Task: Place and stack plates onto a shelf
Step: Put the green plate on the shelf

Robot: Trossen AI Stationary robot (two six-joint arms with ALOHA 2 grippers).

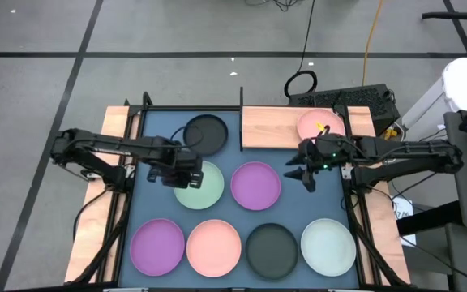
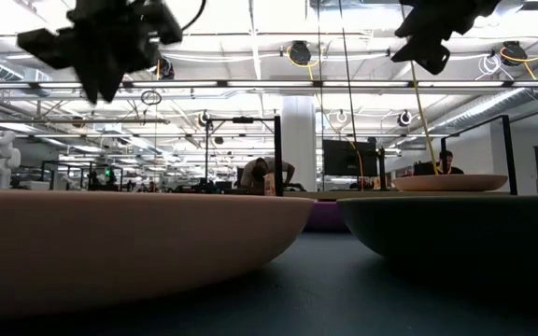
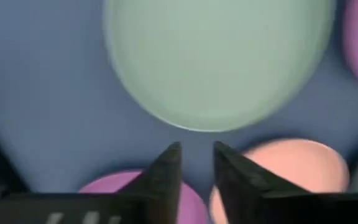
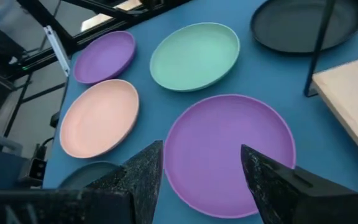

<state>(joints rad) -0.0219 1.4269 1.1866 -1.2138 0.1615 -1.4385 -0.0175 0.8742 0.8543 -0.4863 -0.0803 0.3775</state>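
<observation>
My left gripper (image 1: 186, 175) hangs above the mint plate (image 1: 201, 188) in the mat's middle row, fingers a little apart and empty; the plate shows in the left wrist view (image 3: 219, 59). My right gripper (image 1: 306, 175) is open and empty, above the mat just right of the purple plate (image 1: 255, 185), which lies past its fingers (image 4: 229, 152). The light-wood shelf (image 1: 274, 128) lies at the far side, its black rail (image 1: 242, 118) at its left end. One pink plate (image 1: 321, 124) rests flat on its right part.
A black plate (image 1: 206, 132) lies on the blue mat left of the rail. Along the near edge lie a purple (image 1: 158, 247), a pink (image 1: 214, 247), a black (image 1: 272, 249) and a pale mint plate (image 1: 328, 246). Black frame bars run along both table sides.
</observation>
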